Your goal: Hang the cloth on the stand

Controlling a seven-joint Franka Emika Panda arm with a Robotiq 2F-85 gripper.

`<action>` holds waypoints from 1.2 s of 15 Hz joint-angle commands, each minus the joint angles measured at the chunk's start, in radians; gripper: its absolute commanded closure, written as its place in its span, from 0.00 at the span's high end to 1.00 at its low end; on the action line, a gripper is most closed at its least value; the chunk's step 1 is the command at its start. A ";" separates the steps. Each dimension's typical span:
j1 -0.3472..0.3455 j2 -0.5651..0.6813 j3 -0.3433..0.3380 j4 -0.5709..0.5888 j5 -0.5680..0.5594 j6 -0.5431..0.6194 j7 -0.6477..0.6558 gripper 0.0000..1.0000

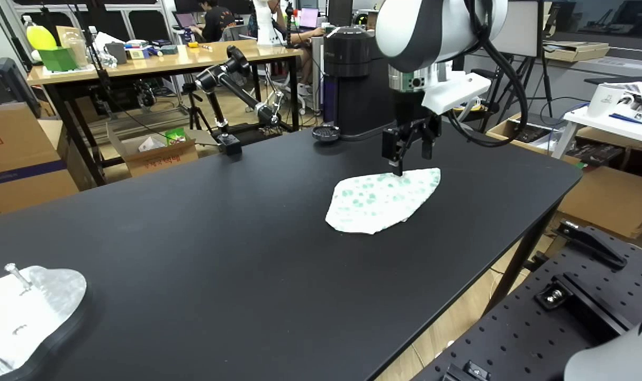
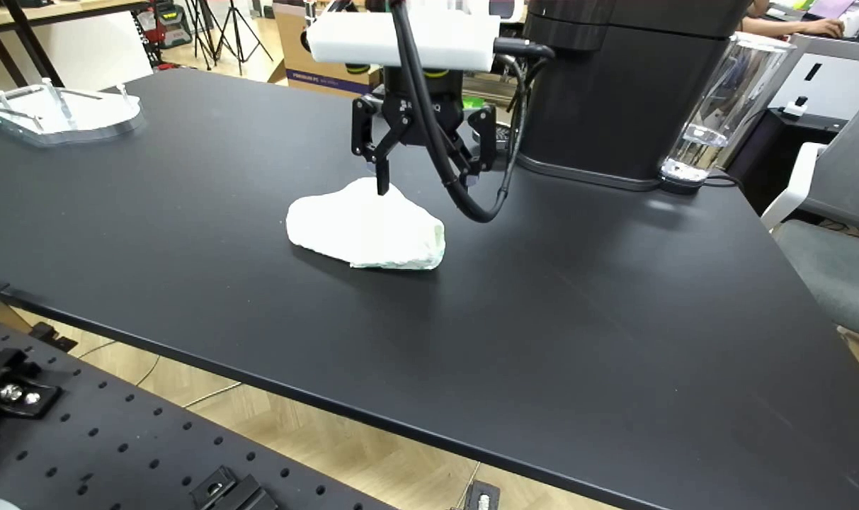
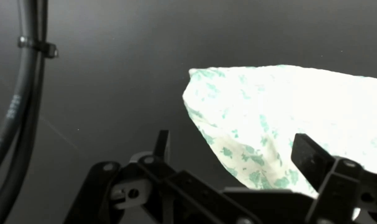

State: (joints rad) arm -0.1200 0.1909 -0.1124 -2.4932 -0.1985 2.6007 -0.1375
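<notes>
A white cloth with green leaf-like patches lies loosely folded on the black table, and it also shows in an exterior view and the wrist view. My gripper is open and empty, pointing down over the cloth's edge. In the wrist view, the gripper has one finger over the cloth and one over bare table. I cannot tell whether a fingertip touches the cloth. A low white board with upright pegs, possibly the stand, sits at the table's far end from the gripper; it also shows in an exterior view.
A tall black appliance stands at the table's back edge near the gripper, beside a clear cylinder. A black jointed mount is clamped at the table edge. A perforated black platform lies beyond the front edge. Cables hang beside the gripper.
</notes>
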 commanded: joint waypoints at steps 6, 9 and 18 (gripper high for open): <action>0.012 0.076 -0.008 0.053 0.000 0.011 0.027 0.53; 0.010 0.082 -0.005 0.059 0.007 0.011 0.020 0.31; -0.003 0.033 0.046 0.104 0.141 -0.097 -0.031 0.00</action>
State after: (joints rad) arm -0.1162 0.2618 -0.0933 -2.4228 -0.1223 2.5913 -0.1440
